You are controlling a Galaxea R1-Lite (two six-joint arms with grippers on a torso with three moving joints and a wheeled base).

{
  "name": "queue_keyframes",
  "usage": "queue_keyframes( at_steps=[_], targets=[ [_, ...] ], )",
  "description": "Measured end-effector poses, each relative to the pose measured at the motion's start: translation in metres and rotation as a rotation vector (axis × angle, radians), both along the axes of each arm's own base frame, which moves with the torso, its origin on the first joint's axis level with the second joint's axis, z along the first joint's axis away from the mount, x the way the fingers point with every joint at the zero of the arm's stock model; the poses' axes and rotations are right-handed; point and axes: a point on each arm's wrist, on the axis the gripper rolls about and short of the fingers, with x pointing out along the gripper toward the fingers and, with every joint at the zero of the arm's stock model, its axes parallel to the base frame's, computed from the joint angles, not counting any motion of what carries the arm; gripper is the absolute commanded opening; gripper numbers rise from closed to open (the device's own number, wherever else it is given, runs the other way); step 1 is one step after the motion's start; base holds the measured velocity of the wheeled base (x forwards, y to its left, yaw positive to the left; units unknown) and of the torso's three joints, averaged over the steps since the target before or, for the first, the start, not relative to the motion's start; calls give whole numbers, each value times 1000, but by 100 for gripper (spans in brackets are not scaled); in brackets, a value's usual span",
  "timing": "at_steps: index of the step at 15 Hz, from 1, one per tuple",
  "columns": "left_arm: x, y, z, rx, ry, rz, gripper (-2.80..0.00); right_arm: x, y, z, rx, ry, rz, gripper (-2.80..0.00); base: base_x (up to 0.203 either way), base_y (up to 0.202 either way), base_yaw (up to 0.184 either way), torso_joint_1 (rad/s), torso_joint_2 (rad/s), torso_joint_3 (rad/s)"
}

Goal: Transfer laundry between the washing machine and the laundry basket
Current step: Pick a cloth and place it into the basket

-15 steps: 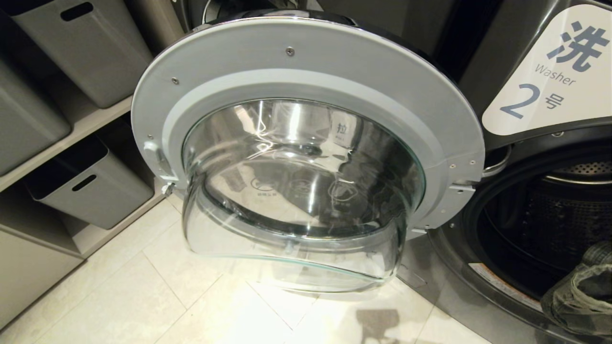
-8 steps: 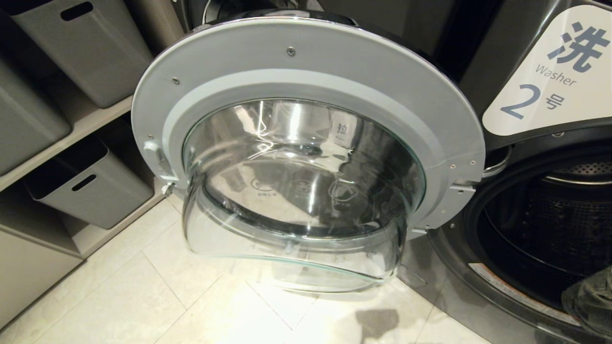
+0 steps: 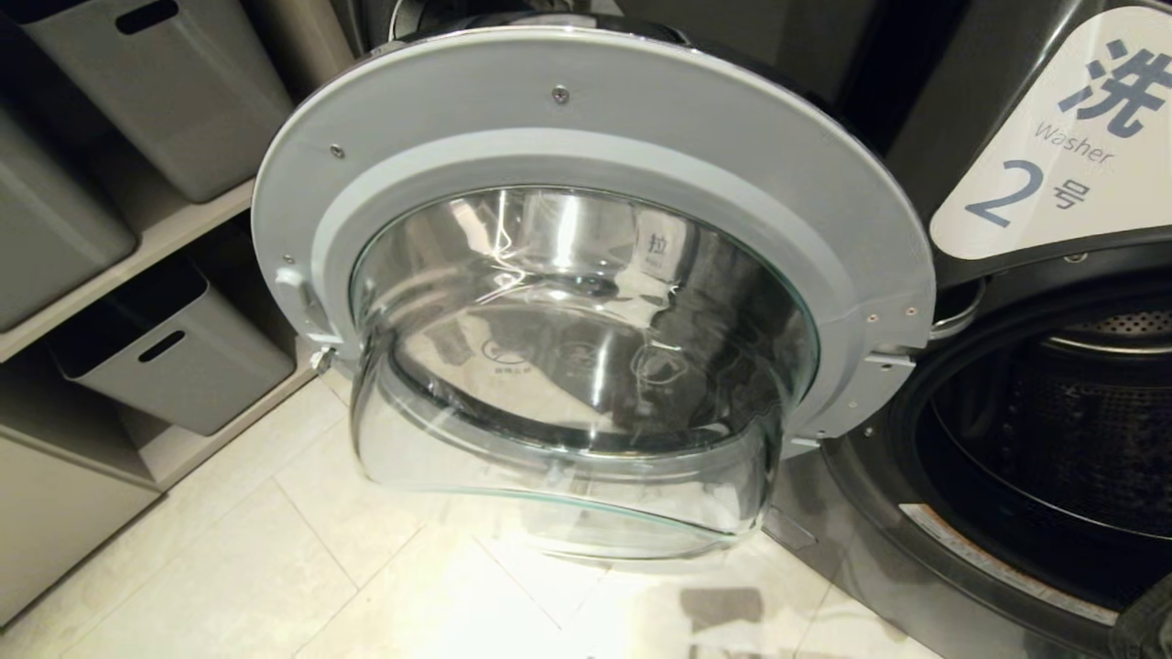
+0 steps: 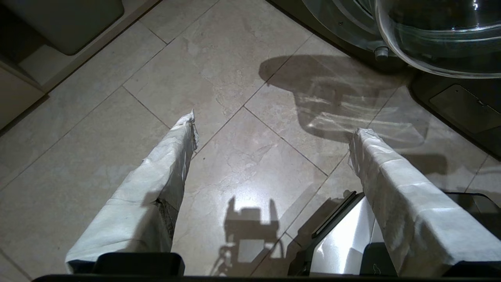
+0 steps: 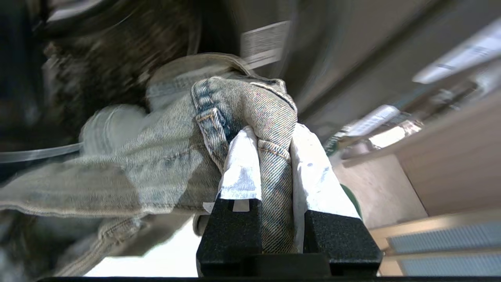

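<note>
Meanwhile, right gripper [image 5: 270, 156] clamped on faded blue denim garment [image 5: 176, 156], left gripper [image 4: 270, 129] spread wide above pale tiled floor [image 4: 235, 78], round glass washer door [image 3: 586, 348] swung open.

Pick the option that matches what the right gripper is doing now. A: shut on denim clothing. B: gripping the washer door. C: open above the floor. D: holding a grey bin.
A: in the right wrist view, the right gripper has its wrapped fingers pinched on a fold of the denim clothing.
</note>
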Motion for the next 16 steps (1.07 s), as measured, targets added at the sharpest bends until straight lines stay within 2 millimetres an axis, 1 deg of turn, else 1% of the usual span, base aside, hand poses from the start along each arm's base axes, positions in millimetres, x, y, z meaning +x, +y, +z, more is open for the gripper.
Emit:
queue_keyframes(
  at_steps=[2, 5, 11, 12, 14, 16],
  targets=[
    [0, 0, 0, 0, 0, 0, 0, 1, -4, 6, 3, -1, -61, -280, 0, 0, 0, 0, 0, 0],
    [0, 0, 0, 0, 0, -1, 0, 1, -10, 11, 15, -2, -61, -280, 0, 0, 0, 0, 0, 0],
    [0, 0, 0, 0, 0, 0, 0, 2, -29, 0, 134, -1, -117, -280, 0, 0, 0, 0, 0, 0],
    [0, 0, 0, 0, 1, -1, 0, -1, -32, -2, 155, -9, -237, -280, 0, 0, 0, 0, 0, 0],
    [0, 0, 0, 0, -1, -1, 0, -4, -37, -4, 179, -20, -340, -280, 0, 0, 0, 0, 0, 0],
    [0, 0, 0, 0, 0, 0, 0, -6, -40, -6, 197, -28, -384, -280, 0, 0, 0, 0, 0, 0]
  ],
)
